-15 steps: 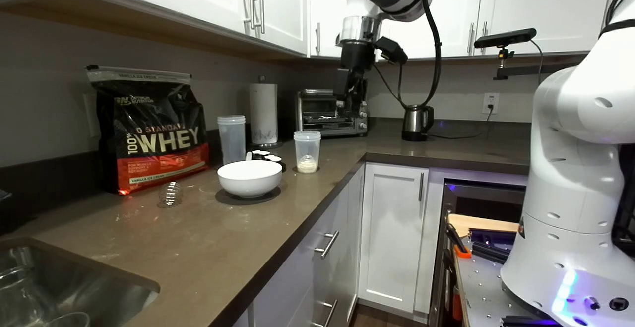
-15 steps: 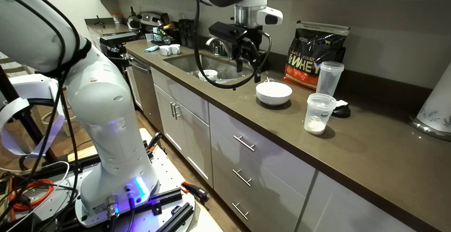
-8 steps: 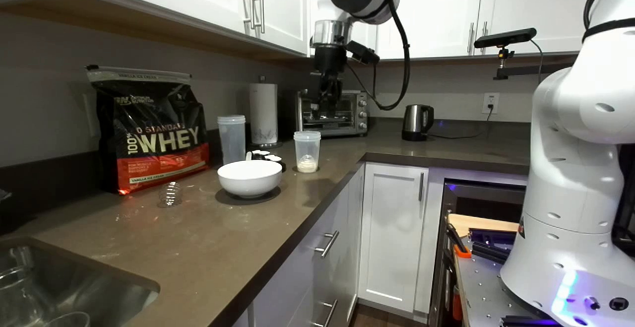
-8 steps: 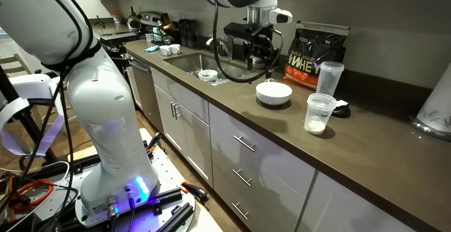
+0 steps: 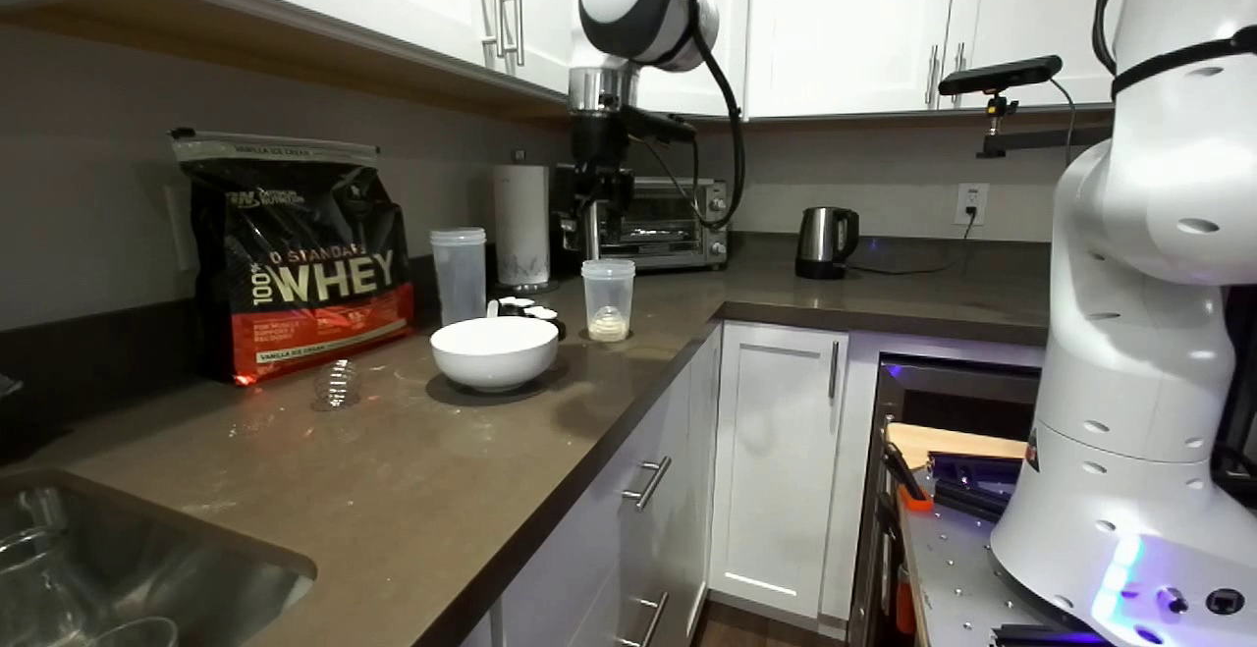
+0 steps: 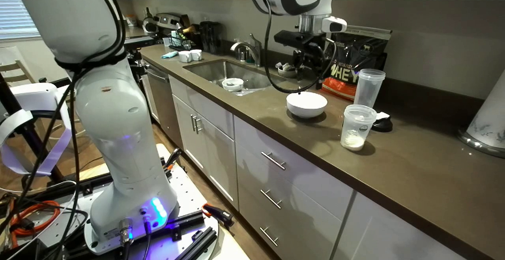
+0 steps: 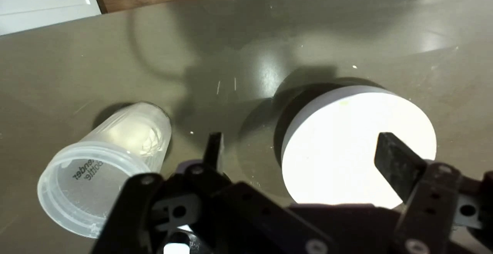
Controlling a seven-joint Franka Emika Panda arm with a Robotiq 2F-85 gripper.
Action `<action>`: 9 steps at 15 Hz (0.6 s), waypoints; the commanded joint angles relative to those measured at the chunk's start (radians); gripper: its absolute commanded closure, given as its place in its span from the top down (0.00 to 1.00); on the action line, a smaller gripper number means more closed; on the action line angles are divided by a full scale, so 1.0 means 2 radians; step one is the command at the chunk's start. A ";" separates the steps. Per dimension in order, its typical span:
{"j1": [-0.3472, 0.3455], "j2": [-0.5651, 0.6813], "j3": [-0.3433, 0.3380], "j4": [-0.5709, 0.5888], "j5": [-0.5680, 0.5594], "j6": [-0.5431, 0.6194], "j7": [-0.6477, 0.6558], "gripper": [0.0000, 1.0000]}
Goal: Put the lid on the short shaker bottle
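Note:
The short shaker bottle (image 5: 609, 298) is clear, open-topped and upright on the counter, with whitish powder in its bottom. It also shows in an exterior view (image 6: 357, 128) and at the left of the wrist view (image 7: 133, 130). Black lids with white tops (image 5: 540, 315) (image 6: 382, 124) lie behind the white bowl, one showing beside the short bottle. A lid is partly hidden behind the left finger in the wrist view (image 7: 177, 247). My gripper (image 7: 300, 146) is open and empty, above the counter and bowl side, right of the short bottle in the wrist view; it shows in both exterior views (image 5: 587, 225) (image 6: 307, 70).
The white bowl (image 5: 494, 352) stands below the right finger in the wrist view (image 7: 358, 146). A taller bottle (image 5: 459, 279) stands behind the lids near the whey bag (image 5: 304, 274). A wire ball (image 5: 337, 387), paper towel roll (image 5: 522, 225), toaster oven (image 5: 668, 225) and sink (image 6: 236, 74) are around.
The arm has swung over the counter toward the bowl and bottles, leftward in an exterior view and rightward in an exterior view. The objects on the counter have not moved.

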 commanded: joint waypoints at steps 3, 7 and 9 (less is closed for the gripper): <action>-0.003 0.076 0.003 0.084 -0.006 -0.010 0.057 1.00; -0.004 0.079 0.002 0.083 0.000 -0.003 0.053 1.00; -0.004 0.086 0.002 0.091 -0.001 -0.003 0.055 1.00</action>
